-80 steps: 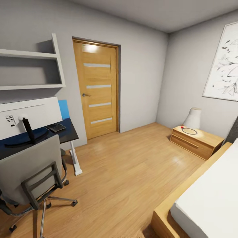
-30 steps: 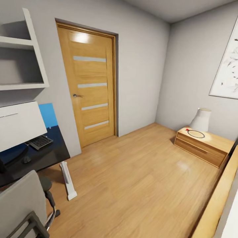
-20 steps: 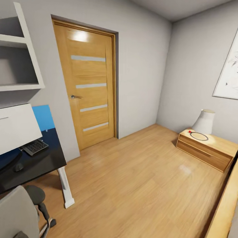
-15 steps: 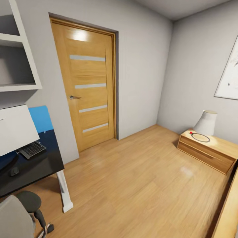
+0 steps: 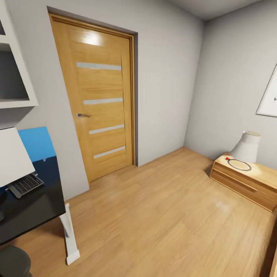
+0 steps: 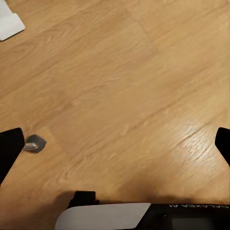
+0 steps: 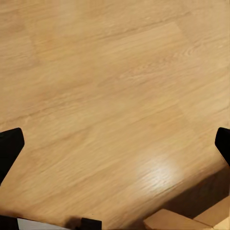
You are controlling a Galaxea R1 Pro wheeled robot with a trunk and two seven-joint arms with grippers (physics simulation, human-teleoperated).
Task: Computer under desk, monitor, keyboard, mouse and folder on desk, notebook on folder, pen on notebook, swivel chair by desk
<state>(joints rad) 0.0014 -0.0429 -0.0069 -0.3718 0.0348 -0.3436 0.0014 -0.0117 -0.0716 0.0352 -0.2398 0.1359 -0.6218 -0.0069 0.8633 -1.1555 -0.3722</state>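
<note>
The robot has driven forward, toward the door [image 5: 102, 104]: the table [image 5: 29, 209] has slid to the left edge, the keyboard [image 5: 25, 184] near its back edge beside the monitor [image 5: 11, 163], the swivel chair nearly gone. Both grippers' fingers [image 6: 10, 149] [image 7: 9, 146] stand apart, empty, over the floor [image 5: 161, 215]. I'd judge it driving forward past the workspace.

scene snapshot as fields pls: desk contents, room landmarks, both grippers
desk: black top, head view's left edge
on desk: keyboard, monitor white back, blue divider panel upright at the desk's edge
door: closed
nightstand: lamp on top
floor: light wood
left gripper: open, over floor
right gripper: open, over floor
</note>
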